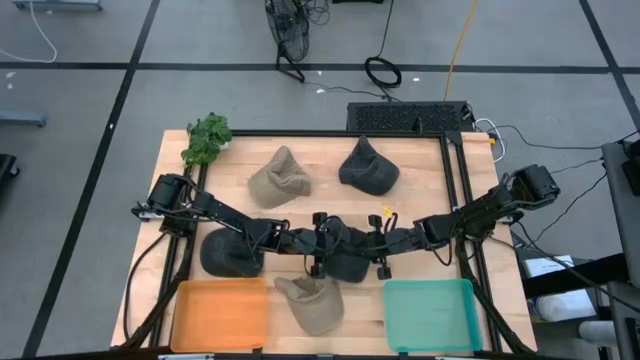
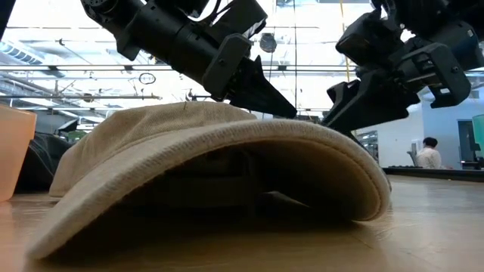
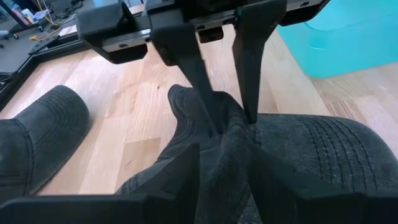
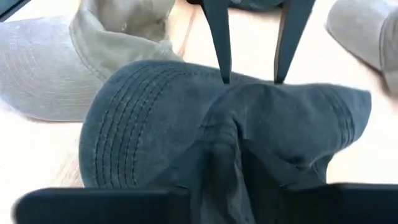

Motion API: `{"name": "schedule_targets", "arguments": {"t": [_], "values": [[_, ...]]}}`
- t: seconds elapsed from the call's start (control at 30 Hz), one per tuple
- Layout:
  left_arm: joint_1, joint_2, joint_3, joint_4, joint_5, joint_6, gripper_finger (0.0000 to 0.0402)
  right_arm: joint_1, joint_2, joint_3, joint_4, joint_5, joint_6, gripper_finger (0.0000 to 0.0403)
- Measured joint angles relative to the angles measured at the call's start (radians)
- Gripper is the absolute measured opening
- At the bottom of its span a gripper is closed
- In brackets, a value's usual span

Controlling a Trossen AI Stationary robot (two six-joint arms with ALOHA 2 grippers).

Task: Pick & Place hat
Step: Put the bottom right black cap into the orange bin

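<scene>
Charcoal cap (image 1: 345,262) sits mid-table near front edge, betw orange tray (image 1: 220,312) & teal tray (image 1: 430,314), w/ left gripper (image 3: 225,167) and right gripper (image 4: 225,155) both pinching folds of its crown, tan cap (image 1: 312,303) just in front.

A plant (image 1: 206,138) is seen at the table's (image 1: 420,190) far left corner. An orange tray (image 1: 220,314) and a teal tray (image 1: 432,314) are set along its near edge.
</scene>
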Motion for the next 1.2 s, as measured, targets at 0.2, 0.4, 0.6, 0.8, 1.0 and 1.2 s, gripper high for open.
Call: {"name": "schedule_targets", "arguments": {"t": [0.2, 0.4, 0.6, 0.8, 1.0, 1.2], "values": [[0.0, 0.0, 0.0, 0.0, 0.0, 0.0, 0.0136, 0.0, 0.001, 0.0, 0.024, 0.001, -0.066, 0.0008], [0.0, 0.0, 0.0, 0.001, 0.0, 0.0, 0.0136, 0.002, 0.001, 0.0, 0.085, 0.001, -0.096, 0.0002], [0.0, 0.0, 0.0, 0.001, 0.005, -0.001, 0.0136, 0.008, 0.001, 0.0, 0.096, 0.004, -0.106, 0.0001], [0.0, -0.001, 0.0, 0.0, 0.017, -0.02, 0.0136, 0.008, 0.001, 0.0, 0.097, 0.008, -0.107, 0.0001], [-0.001, -0.001, 0.0, 0.004, 0.042, -0.058, 0.0144, 0.008, 0.001, 0.0, 0.097, 0.008, -0.101, 0.0], [-0.001, -0.001, 0.0, 0.004, 0.042, -0.112, 0.0218, 0.008, 0.001, 0.0, 0.098, 0.011, -0.1, 0.0]]}}
